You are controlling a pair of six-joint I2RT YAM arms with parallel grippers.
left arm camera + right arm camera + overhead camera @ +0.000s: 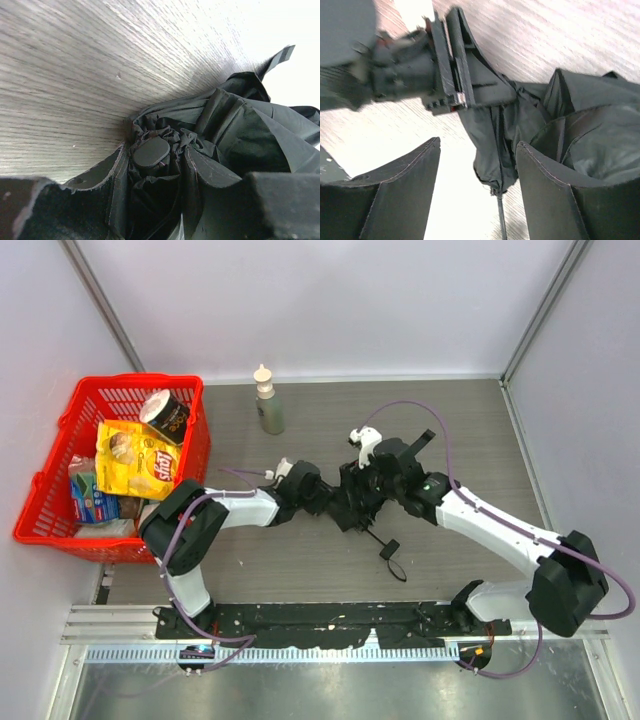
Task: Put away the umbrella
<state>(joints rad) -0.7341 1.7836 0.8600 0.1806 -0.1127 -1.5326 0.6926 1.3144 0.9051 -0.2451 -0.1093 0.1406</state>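
One umbrella (352,502) lies collapsed as a crumpled bundle of dark fabric at the middle of the grey wood-grain surface (470,420), between the two arms. Its thin shaft (372,536) runs out toward the near right and ends in a small handle (388,548) with one wrist loop (399,570).

The left gripper (328,498) reaches in from the left, and its two fingers (112,172) are clamped on bunched fabric around a rounded cap (150,152). The right gripper (478,142) comes in from the far right. Its two fingers (547,180) stand apart, with a fold of fabric and the shaft showing in the gap.

One red basket (130,381) of packaged goods sits at the far left. A single pale bottle (268,405) stands upright just right of it.
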